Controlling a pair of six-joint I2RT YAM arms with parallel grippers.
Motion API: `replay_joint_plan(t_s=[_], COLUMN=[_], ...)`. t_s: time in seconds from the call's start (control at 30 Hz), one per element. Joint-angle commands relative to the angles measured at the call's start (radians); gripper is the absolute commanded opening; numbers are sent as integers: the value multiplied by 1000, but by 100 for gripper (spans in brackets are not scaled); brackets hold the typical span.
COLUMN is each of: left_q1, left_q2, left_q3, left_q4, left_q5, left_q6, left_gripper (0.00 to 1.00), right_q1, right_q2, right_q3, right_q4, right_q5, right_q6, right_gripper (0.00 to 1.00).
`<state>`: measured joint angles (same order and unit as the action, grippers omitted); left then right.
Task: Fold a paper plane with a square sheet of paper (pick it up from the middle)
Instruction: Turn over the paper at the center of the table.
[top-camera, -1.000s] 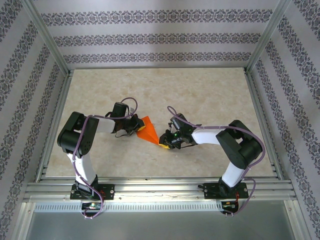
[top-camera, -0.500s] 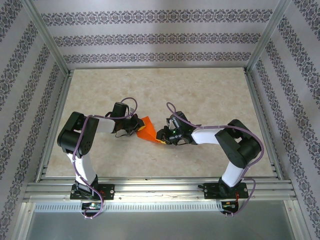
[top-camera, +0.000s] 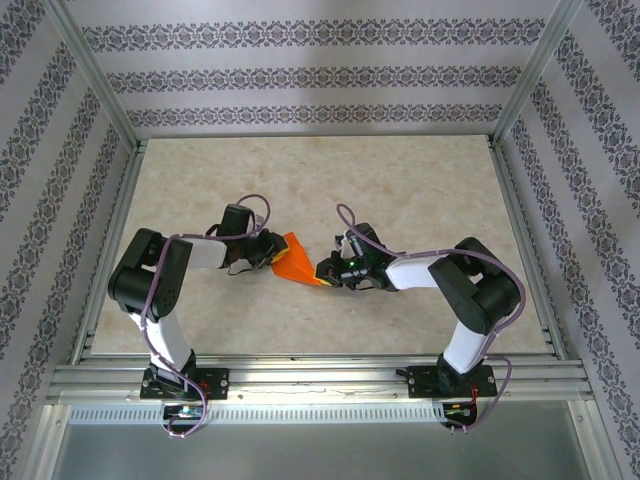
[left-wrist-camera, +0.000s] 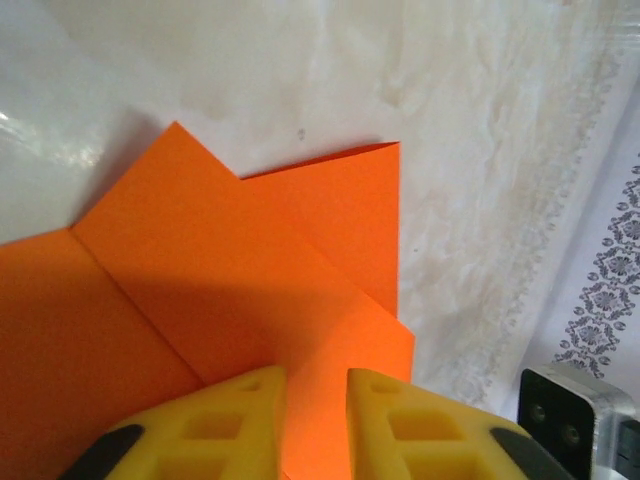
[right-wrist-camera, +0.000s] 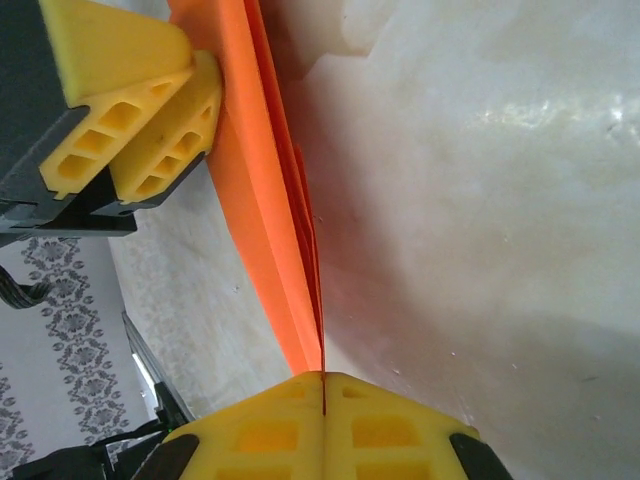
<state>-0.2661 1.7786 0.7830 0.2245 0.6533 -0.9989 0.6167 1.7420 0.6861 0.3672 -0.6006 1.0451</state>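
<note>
Step in hand, as judged: working a crease into the part-folded plane, shared between two arms; right gripper is the reference for places.

Right gripper: jaws pressed fully together on the thin edge of the folded orange sheet, layers nipped right at the fingertips. The sheet runs off to the left of the right gripper, standing on edge rather than flat, several layers showing edge-on in the right wrist view. The table lies below the right gripper; whether the sheet touches it, can't tell.

Left gripper: at the sheet's end farthest from the right gripper; jaws a little apart, orange showing in the narrow gap. The yellow fingers look to sit against the paper rather than clamp it; any real hold can't be told.

Doing it well, my read:
- The right pinch is only at the tip, so hold it and don't tug; thin paper slips or tears there.
- The left should bite deeper, over the diagonal flaps seen in the left wrist view, before any pull.
- Line the layers up on the centre crease first, then press.
- Keep both arms slow and the span taut but not stretched, or the flaps splay and the fold goes crooked.
</note>
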Motion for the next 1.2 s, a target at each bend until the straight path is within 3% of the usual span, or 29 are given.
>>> replay_joint_plan(t_s=[0.0,0.43,0.7,0.77,0.83,0.93,0.97,1.17], left_q1=[10,-39,-132,-131,-132,-131,-131,-130], left_q2=[-83,-258,-434,-490,-554,-650,-680,-757], left_q3=[-1,60,102,86,68,37,20,-14], left_q4=[-30,-120,-235,-242,-257,-291,-294,-361], left_q5=[-50,-102,-316,-366,-424,-511,-538,-611], left_q6=[20,188,365,386,416,481,505,652], left_gripper=[26,25,31,39,54,80,97,99], right_q1=[-14,-41,-57,-62,-63,-64,-66,-61], right_q2=[-11,-95,-270,-330,-392,-493,-526,-681], right_q3=[-23,-41,-40,-37,-29,-3,6,57], right_q4=[55,-16,-241,-306,-373,-498,-541,-731], right_q5=[-30,6,168,223,284,395,447,680], right_q6=[-13,-113,-293,-353,-425,-533,-564,-730], right_gripper=[4,2,0,0,0,0,0,0])
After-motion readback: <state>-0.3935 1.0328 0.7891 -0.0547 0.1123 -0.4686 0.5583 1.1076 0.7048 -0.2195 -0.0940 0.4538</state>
